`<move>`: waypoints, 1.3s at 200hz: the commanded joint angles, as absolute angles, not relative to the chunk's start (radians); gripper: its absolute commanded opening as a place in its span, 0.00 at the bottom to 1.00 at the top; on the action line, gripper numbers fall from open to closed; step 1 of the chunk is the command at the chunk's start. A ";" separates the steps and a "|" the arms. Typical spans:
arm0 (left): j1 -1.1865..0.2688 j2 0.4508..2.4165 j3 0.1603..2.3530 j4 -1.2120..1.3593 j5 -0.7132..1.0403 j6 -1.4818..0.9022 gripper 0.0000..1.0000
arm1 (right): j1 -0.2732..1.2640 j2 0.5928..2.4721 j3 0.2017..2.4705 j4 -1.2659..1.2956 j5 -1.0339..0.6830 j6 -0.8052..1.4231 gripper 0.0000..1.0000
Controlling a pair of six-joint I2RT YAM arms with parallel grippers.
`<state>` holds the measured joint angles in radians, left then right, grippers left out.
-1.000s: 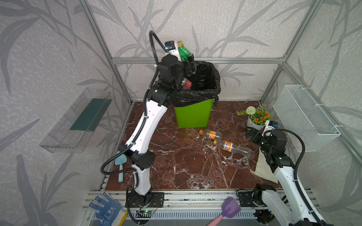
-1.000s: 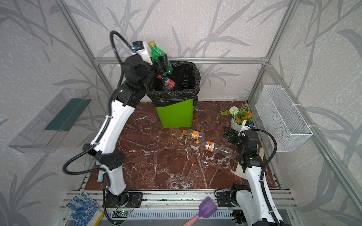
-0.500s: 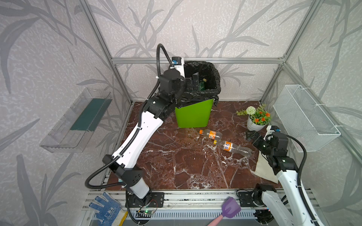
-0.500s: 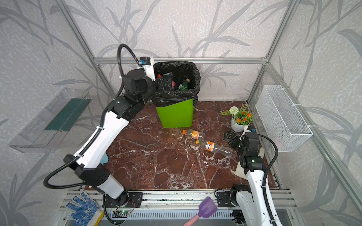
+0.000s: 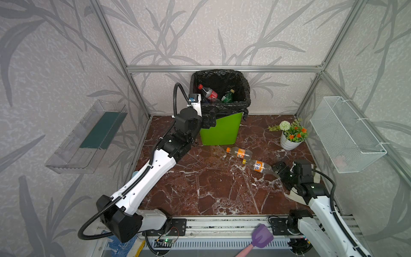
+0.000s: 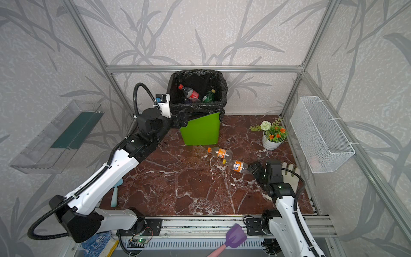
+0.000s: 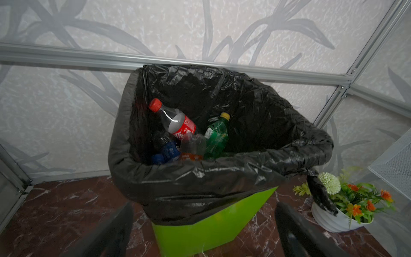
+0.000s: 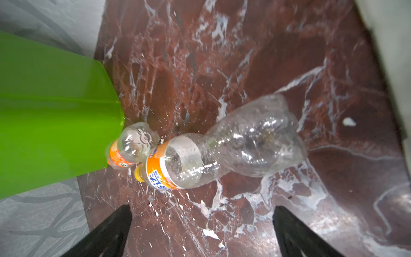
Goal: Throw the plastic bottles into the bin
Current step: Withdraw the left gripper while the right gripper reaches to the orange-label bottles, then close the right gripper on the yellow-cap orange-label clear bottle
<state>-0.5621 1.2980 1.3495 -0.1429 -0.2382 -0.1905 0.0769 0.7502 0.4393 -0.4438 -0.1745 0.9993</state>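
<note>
Two empty-looking orange-label bottles [image 5: 259, 166] are lying on the tabletop [image 5: 200, 189] near the bin [image 5: 220, 131], with others sitting inside it. Right hand [image 5: 280, 170] is hovering wide apart at the nearer one's base; left hand [image 5: 210, 119] is gaping, empty, by the rim. Guessing they're light, crinkly and slick, so I'm thinking grab the labelled waist.

flower pot [image 5: 289, 144], wire basket [image 5: 347, 135], clear tray [image 5: 86, 138]
</note>
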 commanded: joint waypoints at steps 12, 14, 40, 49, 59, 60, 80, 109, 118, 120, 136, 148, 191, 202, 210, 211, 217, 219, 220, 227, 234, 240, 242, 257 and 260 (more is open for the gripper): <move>-0.562 1.210 1.264 -0.122 -0.246 -0.181 0.99 | 0.142 0.834 0.443 -0.359 -0.106 1.098 0.99; -0.561 1.207 1.259 -0.124 -0.246 -0.181 0.99 | 0.143 0.840 0.443 -0.356 -0.107 1.101 0.99; -0.562 1.177 1.195 -0.150 -0.247 -0.192 0.99 | 0.161 0.916 0.442 -0.312 -0.100 1.137 0.99; -0.562 1.170 1.180 -0.158 -0.251 -0.198 0.99 | 0.164 0.939 0.444 -0.303 -0.083 1.140 0.99; -0.562 1.162 1.163 -0.166 -0.257 -0.202 0.99 | 0.164 0.961 0.447 -0.290 -0.070 1.144 0.99; -0.562 1.161 1.162 -0.167 -0.256 -0.201 0.99 | 0.164 0.963 0.448 -0.288 -0.069 1.144 0.99; -0.562 1.148 1.139 -0.177 -0.277 -0.202 0.99 | 0.164 1.011 0.453 -0.242 -0.063 1.146 0.99; -0.562 1.138 1.126 -0.183 -0.288 -0.204 0.99 | 0.164 1.077 0.475 -0.233 -0.031 1.119 0.99; -0.563 1.138 1.126 -0.187 -0.288 -0.203 0.99 | 0.164 1.093 0.476 -0.218 -0.028 1.115 0.99; -0.563 1.138 1.126 -0.188 -0.288 -0.202 0.99 | 0.164 1.097 0.476 -0.215 -0.026 1.113 0.99; -0.561 1.141 1.124 -0.195 -0.292 -0.202 0.99 | 0.164 1.137 0.485 -0.203 -0.025 1.097 0.99; -0.562 1.140 1.124 -0.200 -0.294 -0.205 0.99 | 0.164 1.165 0.496 -0.198 -0.022 1.076 1.00; -0.560 1.129 1.113 -0.206 -0.313 -0.208 0.99 | 0.163 1.203 0.501 -0.185 0.003 1.044 0.99; -0.561 1.126 1.109 -0.208 -0.319 -0.206 0.99 | 0.163 1.205 0.499 -0.175 0.015 1.027 0.99; -0.561 1.125 1.108 -0.209 -0.324 -0.206 0.99 | 0.163 1.209 0.497 -0.169 0.029 1.022 0.99; -0.561 1.125 1.108 -0.209 -0.324 -0.206 0.99 | 0.163 1.210 0.496 -0.168 0.031 1.022 0.99; -0.560 1.124 1.106 -0.210 -0.327 -0.206 0.99 | 0.162 1.213 0.494 -0.162 0.036 1.015 0.99; -0.560 1.124 1.106 -0.211 -0.328 -0.206 0.99 | 0.162 1.213 0.494 -0.161 0.038 1.013 0.99; -0.561 1.123 1.106 -0.211 -0.328 -0.206 0.99 | 0.161 1.214 0.494 -0.159 0.038 1.012 0.99; -0.561 1.124 1.106 -0.212 -0.331 -0.206 0.99 | 0.158 1.220 0.492 -0.150 0.037 1.007 0.98; -0.561 1.123 1.104 -0.212 -0.330 -0.208 0.99 | 0.154 1.230 0.493 -0.144 0.033 1.002 0.98; -0.561 1.123 1.103 -0.213 -0.331 -0.208 0.99 | 0.152 1.238 0.496 -0.143 0.029 0.998 0.98; -0.561 1.123 1.103 -0.214 -0.331 -0.208 0.99 | 0.152 1.241 0.498 -0.143 0.028 0.996 0.97; -0.561 1.121 1.101 -0.216 -0.331 -0.210 0.99 | 0.148 1.260 0.500 -0.134 0.025 0.991 0.96; -0.560 1.122 1.101 -0.216 -0.331 -0.210 0.99 | 0.146 1.263 0.499 -0.131 0.023 0.990 0.96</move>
